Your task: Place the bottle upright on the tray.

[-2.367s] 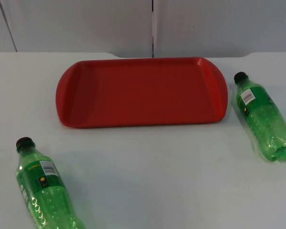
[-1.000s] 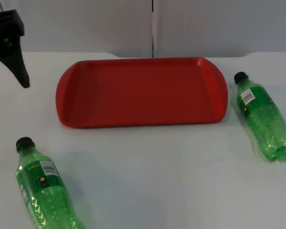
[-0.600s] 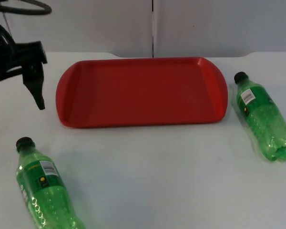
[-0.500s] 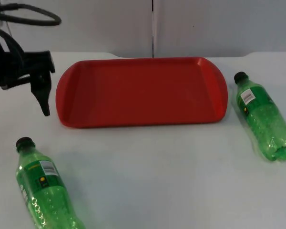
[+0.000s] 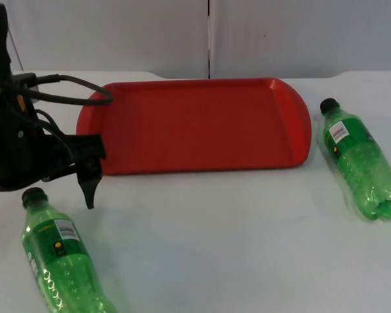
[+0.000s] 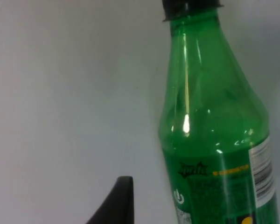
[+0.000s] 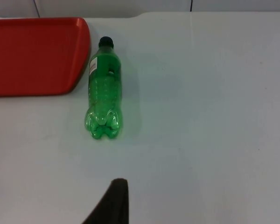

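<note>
Two green plastic bottles with black caps lie on their sides on the white table. The left bottle (image 5: 57,254) lies near the front left, its cap toward the tray; its neck and cap (image 6: 191,5) fill the left wrist view beside a black fingertip (image 6: 117,200). My left gripper (image 5: 39,215) hangs open over that bottle's neck, one finger on each side and wide apart. The right bottle (image 5: 360,160) (image 7: 102,93) lies just right of the red tray (image 5: 195,124). My right gripper (image 7: 114,200) waits well back from the right bottle.
The red tray (image 7: 32,56) is oblong with a raised rim and holds nothing. A grey partition wall (image 5: 208,32) ends the table behind it. Bare white table (image 5: 234,241) stretches between the two bottles in front of the tray.
My left arm came in from the upper left and moved down and forward past the tray's left end, and is still moving, now over the left bottle's cap. Bottles and tray have not moved.
</note>
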You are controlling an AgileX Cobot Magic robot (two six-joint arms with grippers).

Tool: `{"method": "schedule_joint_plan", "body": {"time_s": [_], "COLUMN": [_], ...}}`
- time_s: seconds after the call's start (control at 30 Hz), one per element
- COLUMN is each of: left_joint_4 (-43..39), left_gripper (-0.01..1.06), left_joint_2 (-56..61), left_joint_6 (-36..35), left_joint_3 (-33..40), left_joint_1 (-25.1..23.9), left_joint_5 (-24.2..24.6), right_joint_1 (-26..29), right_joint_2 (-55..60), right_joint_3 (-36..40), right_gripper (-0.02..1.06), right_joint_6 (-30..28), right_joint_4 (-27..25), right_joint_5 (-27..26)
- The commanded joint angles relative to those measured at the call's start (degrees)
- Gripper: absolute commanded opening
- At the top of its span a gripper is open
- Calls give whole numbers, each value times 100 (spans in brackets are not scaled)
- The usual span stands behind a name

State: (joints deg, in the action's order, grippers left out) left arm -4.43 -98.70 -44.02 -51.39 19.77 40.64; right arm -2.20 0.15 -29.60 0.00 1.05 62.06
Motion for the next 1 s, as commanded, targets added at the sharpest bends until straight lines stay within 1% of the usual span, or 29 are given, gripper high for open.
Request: {"method": "schedule_joint_plan", "body": {"time_s": [0.0,0.17,0.27,0.47,0.6,0.7,0.83,0.87,0.93,0.97], "left_joint_4": [192,186,280,319,526,526,524,524,510,480], "left_gripper": [105,105,105,105,105,105,105,105,105,105], "left_joint_2": [-60,-256,-324,-334,-369,-441,-758,-758,-928,-1015], "left_joint_6": [124,130,194,194,181,158,158,158,158,158], "left_joint_3": [26,36,60,110,237,341,385,385,385,385], "left_joint_1": [16,16,-126,-323,-323,-323,-323,-323,-323,-323], "left_joint_5": [-151,-280,-443,-455,-888,-959,-1212,-1212,-1439,-1452], "right_joint_1": [33,33,33,33,33,33,33,33,33,33], "right_joint_2": [-15,-15,-15,-15,-15,-15,-15,-15,-15,-15], "right_joint_3": [11,11,11,11,11,11,11,11,11,11], "right_gripper": [98,98,98,98,98,98,98,98,98,98], "right_joint_6": [-33,-33,-33,-33,-33,-33,-33,-33,-33,-33], "right_joint_4": [-6,-6,-6,-6,-6,-6,-6,-6,-6,-6], "right_joint_5": [-28,-28,-28,-28,-28,-28,-28,-28,-28,-28]}}
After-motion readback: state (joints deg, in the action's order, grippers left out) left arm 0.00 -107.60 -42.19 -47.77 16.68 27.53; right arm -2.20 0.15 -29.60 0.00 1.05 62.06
